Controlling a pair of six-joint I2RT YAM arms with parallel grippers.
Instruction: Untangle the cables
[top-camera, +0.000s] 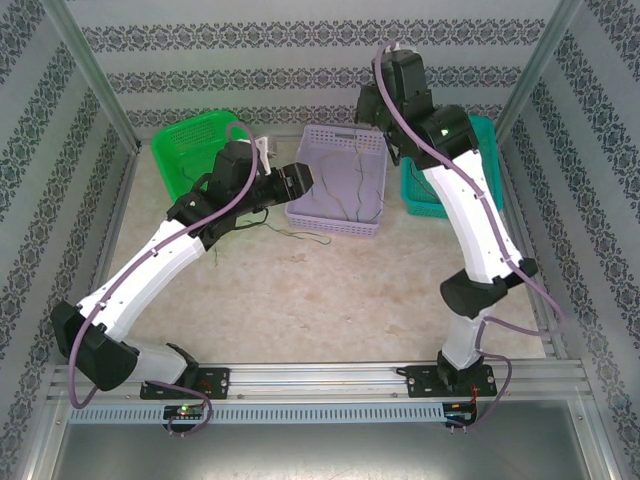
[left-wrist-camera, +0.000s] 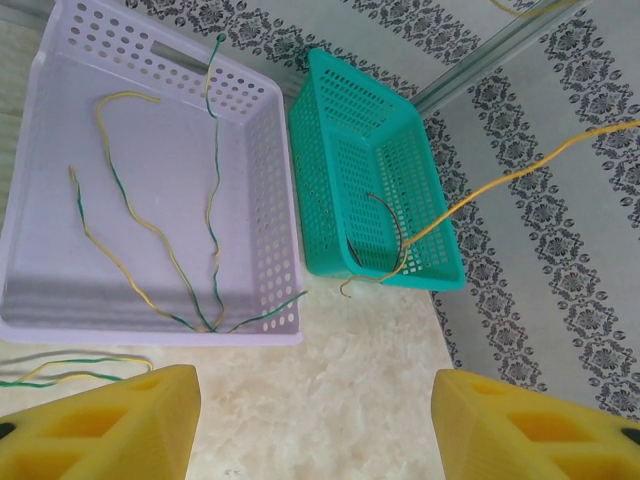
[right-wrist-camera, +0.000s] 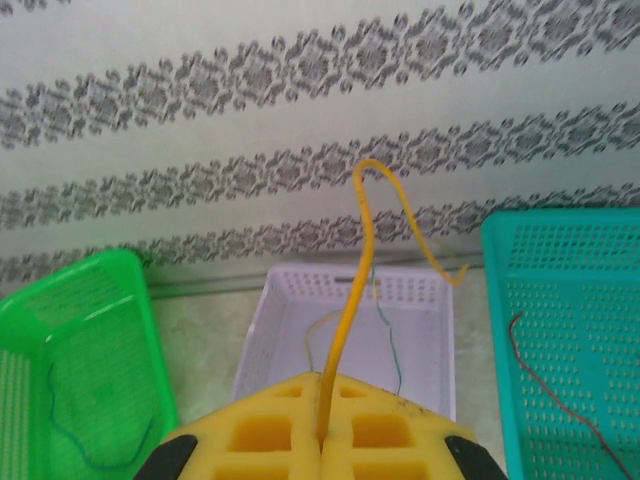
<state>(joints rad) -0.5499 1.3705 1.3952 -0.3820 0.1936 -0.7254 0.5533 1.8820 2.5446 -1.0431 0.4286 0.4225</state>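
Patterned wall (right-wrist-camera: 200, 100) ahead: right gripper (right-wrist-camera: 320, 400) pinches thin yellow wire (right-wrist-camera: 345, 310), left gripper (left-wrist-camera: 315, 385) gapes empty, so lower wire slowly into lavender mesh basket (right-wrist-camera: 590, 270) below yr fingers.

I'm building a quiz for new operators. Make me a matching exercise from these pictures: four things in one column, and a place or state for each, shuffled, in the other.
Things
1. yellow cable
2. brown cable
3. dark green cable
4. left gripper

Place or state
A. lying in the green basket
B. open
C. clamped in the right gripper
D. lying in the teal basket

Pairs: 1-C, 2-D, 3-A, 4-B.
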